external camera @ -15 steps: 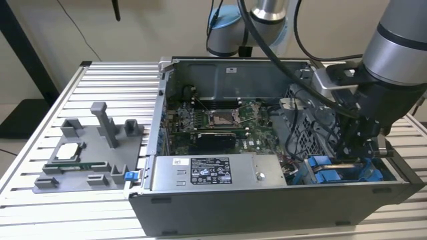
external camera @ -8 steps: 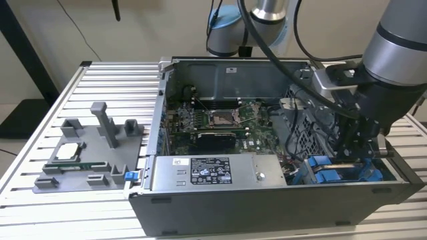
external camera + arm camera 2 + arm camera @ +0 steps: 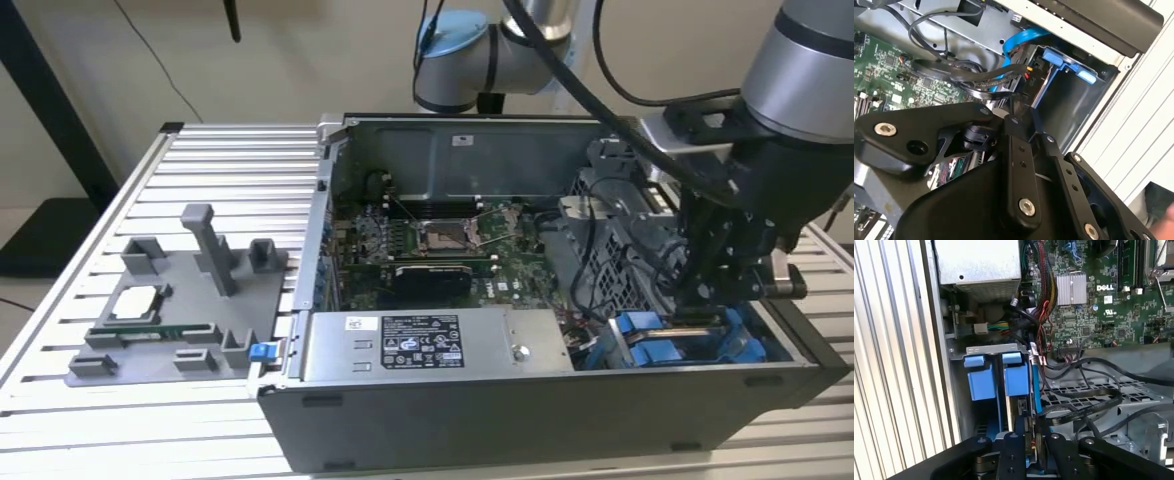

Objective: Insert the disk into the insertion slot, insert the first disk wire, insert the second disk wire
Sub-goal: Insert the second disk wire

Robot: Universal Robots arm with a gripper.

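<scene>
The gripper (image 3: 703, 300) is lowered into the open computer case (image 3: 534, 420), at the corner on the exterior view's right, over the insertion slot (image 3: 996, 390). Its fingers (image 3: 1019, 450) are at a flat black wire connector; whether they grasp it, and how firmly, I cannot tell. The disk (image 3: 1016, 405) stands on its edge inside the slot, its long axis running down into the bay, with the blue carrier tabs (image 3: 998, 375) at the open side. The case rests on a ribbed worktop (image 3: 200, 170).
</scene>
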